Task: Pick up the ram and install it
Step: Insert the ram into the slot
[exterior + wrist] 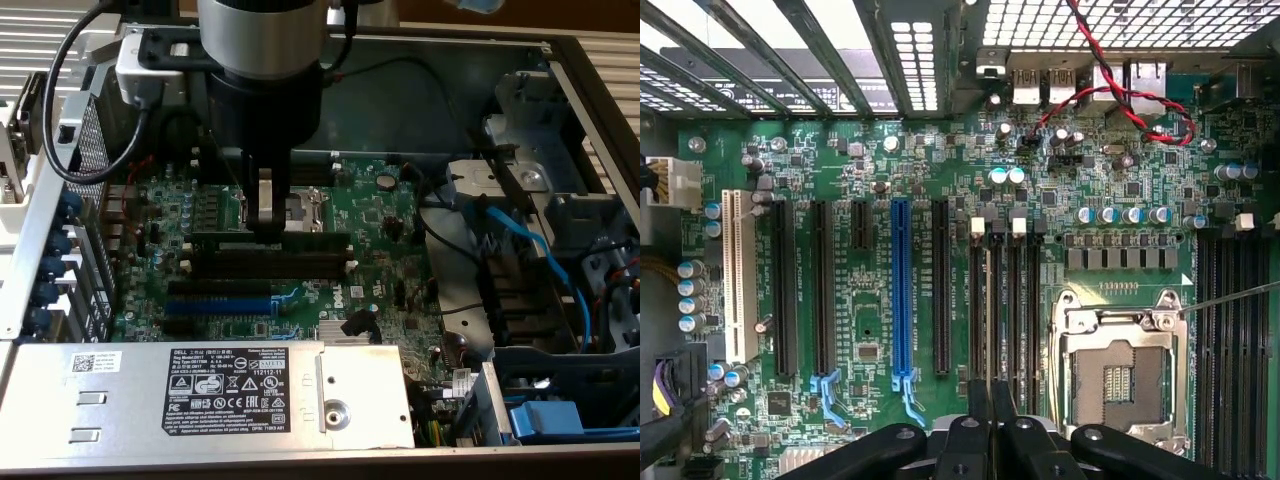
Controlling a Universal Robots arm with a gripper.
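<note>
The long, thin dark-green ram stick [310, 240] is clamped edgewise by the fingers of the gripper [264, 228], at six o'clock of the silver socket [305, 205] in the exterior view, over the black slots [260, 268]; it should be kept level and notch-aligned.

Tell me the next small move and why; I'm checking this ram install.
Probably ease straight down a little, gently. The gripper is shut on the ram, which lies lengthwise along the black memory slots next to the CPU socket, so it looks lined up. Whether its edge has entered a slot I cannot tell.
</note>
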